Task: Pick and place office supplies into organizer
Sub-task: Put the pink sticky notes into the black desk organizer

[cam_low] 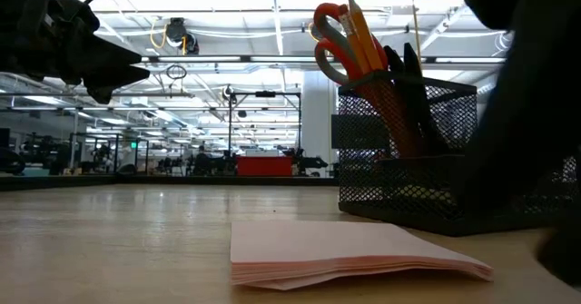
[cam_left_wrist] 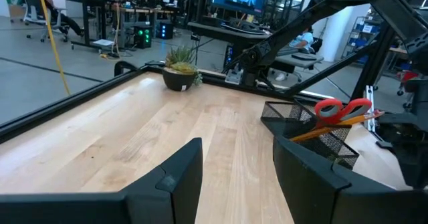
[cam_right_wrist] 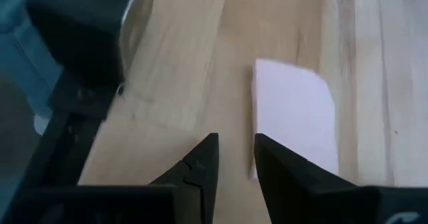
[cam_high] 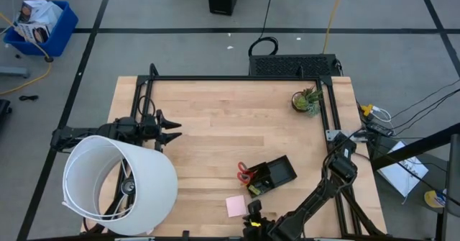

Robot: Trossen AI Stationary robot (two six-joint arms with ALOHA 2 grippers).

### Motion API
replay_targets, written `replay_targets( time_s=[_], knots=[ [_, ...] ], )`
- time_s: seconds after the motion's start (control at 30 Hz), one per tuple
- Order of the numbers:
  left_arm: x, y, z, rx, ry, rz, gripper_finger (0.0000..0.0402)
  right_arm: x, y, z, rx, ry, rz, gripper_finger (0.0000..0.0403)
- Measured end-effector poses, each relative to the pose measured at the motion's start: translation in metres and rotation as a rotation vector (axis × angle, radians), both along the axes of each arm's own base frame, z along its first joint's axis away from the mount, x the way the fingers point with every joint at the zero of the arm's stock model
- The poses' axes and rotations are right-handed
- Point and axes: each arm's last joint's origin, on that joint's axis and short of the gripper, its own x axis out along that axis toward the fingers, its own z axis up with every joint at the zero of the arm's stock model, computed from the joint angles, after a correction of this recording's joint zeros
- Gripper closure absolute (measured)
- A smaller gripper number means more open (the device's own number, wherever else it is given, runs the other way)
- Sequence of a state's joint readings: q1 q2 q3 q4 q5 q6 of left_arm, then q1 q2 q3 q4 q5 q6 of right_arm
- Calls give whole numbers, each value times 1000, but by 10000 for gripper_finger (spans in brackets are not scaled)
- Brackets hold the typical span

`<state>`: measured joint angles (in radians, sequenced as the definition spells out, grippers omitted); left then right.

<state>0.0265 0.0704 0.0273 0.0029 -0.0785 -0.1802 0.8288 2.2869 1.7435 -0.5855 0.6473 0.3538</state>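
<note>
- Wooden table point(cam_high: 237, 126) in a big open workshop, dark frame round the edges, and a large white lampshade thing point(cam_high: 118, 185) sits at about 8 o'clock on it.
- Left gripper point(cam_high: 172, 130) waits at roughly 9 o'clock, over bare wood and well apart from the supplies. Its wrist view shows the fingers point(cam_left_wrist: 175, 177) spread wide with nothing between them.
- Pink sticky pad point(cam_high: 236, 206) lies flat at about 6 o'clock, near the front edge and just beside the organizer; looks like the only item not yet in.
- Black mesh organizer point(cam_high: 274, 175) sits a bit right of the pad, already holding the red scissors point(cam_high: 244, 173), an orange pencil point(cam_low: 365, 34) and some dark pens.
- Small potted plant point(cam_high: 306, 101) is at 1 o'clock, out of the way.
- Right gripper point(cam_right_wrist: 233, 158) hovers low at 6 o'clock by the pad's near edge, fingers a narrow gap apart, holding nothing. One finger point(cam_right_wrist: 284, 170) overlaps the pad's edge, but I can't tell if it touches.
- My guess is the pad is next. It's thin and flat, so I'd open wider, straddle one edge and come down square, otherwise it'll just skid or fan out.
</note>
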Motion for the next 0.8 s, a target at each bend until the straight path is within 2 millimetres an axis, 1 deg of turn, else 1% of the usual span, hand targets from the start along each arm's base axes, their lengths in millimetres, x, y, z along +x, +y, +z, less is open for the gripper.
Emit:
replay_targets(
  time_s=[0.1, 0.2, 0.27, 0.43, 0.57, 0.8],
  knots=[
    [0, 0, 0, 0, 0, 0, 215, -4, 2, -2, -13, 9, 2, 314],
    [0, 0, 0, 0, 0, 0, 215, -4, 2, -1, -4, 1, -10, 314],
    [0, 0, 0, 0, 0, 0, 215, -3, 0, -2, -12, 6, -16, 314],
    [0, 0, 0, 0, 0, 0, 215, 2, -5, -13, -67, 14, -13, 314],
    [0, 0, 0, 0, 0, 0, 215, 5, -6, -18, -72, 16, -18, 314],
    [0, 0, 0, 0, -1, 0, 215, 9, -10, -19, -113, -14, -37, 314]
  ],
)
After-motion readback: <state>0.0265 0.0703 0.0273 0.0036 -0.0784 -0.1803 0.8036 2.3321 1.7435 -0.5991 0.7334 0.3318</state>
